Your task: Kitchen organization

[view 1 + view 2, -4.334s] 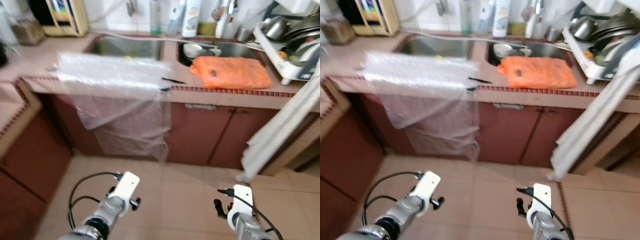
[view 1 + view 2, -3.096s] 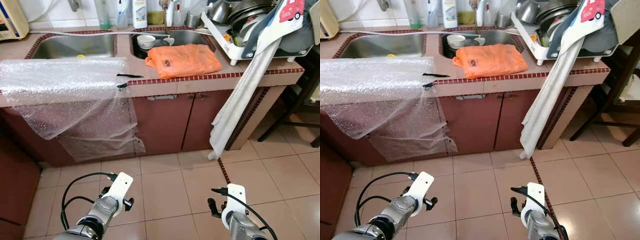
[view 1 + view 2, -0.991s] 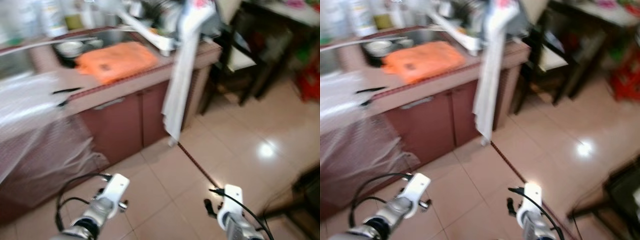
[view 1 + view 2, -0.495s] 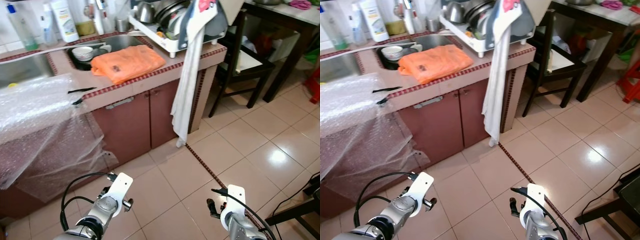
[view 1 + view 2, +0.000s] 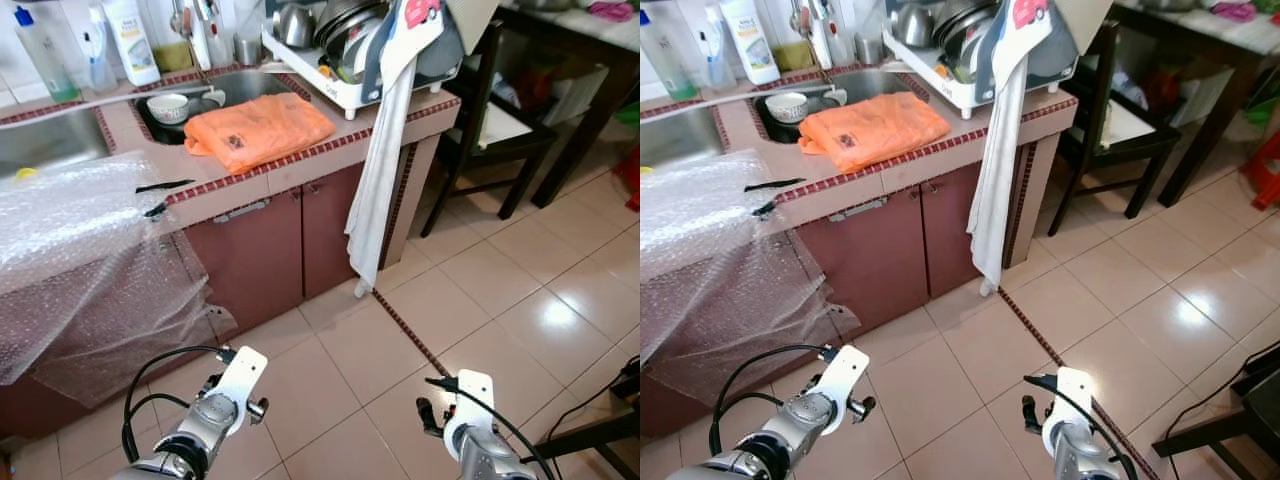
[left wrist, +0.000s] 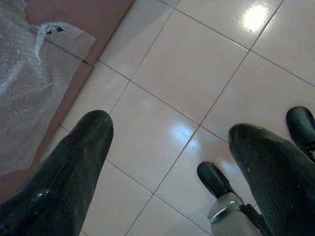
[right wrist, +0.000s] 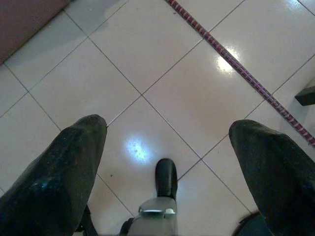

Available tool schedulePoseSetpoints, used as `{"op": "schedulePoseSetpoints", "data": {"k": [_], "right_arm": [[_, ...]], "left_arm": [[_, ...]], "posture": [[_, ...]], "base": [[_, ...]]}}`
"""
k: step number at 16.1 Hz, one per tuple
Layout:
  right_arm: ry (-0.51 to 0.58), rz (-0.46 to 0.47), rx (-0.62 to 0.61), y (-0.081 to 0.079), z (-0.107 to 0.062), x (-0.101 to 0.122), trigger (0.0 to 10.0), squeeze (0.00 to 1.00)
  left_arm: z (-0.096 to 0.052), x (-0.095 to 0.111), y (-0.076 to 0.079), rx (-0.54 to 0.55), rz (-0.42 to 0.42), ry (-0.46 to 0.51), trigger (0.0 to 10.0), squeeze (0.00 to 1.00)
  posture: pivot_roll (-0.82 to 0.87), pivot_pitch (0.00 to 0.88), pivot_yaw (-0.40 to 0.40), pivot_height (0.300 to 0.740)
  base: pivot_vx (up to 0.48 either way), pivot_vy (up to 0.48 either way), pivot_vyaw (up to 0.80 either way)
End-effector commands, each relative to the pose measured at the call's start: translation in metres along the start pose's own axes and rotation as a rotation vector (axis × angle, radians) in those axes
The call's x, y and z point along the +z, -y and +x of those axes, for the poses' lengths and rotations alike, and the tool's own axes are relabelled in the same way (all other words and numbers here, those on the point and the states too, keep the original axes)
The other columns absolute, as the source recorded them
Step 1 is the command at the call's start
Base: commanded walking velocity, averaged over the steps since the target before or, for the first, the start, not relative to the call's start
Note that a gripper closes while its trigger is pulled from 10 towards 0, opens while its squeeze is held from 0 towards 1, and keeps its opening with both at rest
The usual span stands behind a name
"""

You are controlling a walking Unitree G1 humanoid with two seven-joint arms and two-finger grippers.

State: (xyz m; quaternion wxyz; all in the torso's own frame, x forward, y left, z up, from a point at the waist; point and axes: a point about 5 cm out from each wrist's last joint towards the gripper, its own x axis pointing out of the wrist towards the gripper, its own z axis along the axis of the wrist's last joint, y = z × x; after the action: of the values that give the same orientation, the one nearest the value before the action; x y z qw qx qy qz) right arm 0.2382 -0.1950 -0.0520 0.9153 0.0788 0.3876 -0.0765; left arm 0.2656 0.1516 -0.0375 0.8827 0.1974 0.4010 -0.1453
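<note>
Left eye view takes in a pink-tiled floor and a long tiled kitchen counter with dark red cabinet doors. A large sheet of clear bubble wrap drapes over the counter's left part and hangs down the cabinet front. A long white cloth dangles from a white dish rack loaded with metal pots and dark plates at the counter's right end. A flat orange plastic bag lies on the counter just in front of the right-hand sink, where a small white bowl sits. White and clear bottles stand by the wall; their labels are too small to read, and the bag's dark print is illegible.

The bubble wrap looks the likeliest thing to tidy. I judge it very light, soft and slippery, prone to bunch; pinching its hanging lower edge or the fold at the counter lip seems best.

The left gripper and right gripper both hang low over the floor, fingers spread wide, holding nothing.
</note>
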Motion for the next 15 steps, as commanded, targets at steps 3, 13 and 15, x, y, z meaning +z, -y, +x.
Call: {"op": "schedulePoseSetpoints", "data": {"k": [3,13,15], "right_arm": [[-0.016,0.007,0.0,0.0006,-0.0006,-0.0045,10.0,0.0],[-0.015,0.015,0.001,-0.0005,-0.0006,-0.0046,10.0,0.0],[-0.016,0.017,0.0,-0.0003,-0.0006,-0.0046,10.0,0.0]], "left_arm": [[-0.0004,-0.0046,-0.001,-0.002,-0.004,-0.02,10.0,0.0],[-0.0006,-0.0047,-0.0026,0.004,0.005,-0.025,10.0,0.0],[-0.0005,-0.0045,-0.0025,0.003,0.007,-0.025,10.0,0.0]], "posture": [[-0.05,0.109,0.012,0.74],[-0.05,0.107,0.018,0.74],[-0.05,0.108,0.019,0.74]], "base": [[0.274,0.0,0.0],[0.271,0.0,0.0],[0.253,0.0,0.0]]}}
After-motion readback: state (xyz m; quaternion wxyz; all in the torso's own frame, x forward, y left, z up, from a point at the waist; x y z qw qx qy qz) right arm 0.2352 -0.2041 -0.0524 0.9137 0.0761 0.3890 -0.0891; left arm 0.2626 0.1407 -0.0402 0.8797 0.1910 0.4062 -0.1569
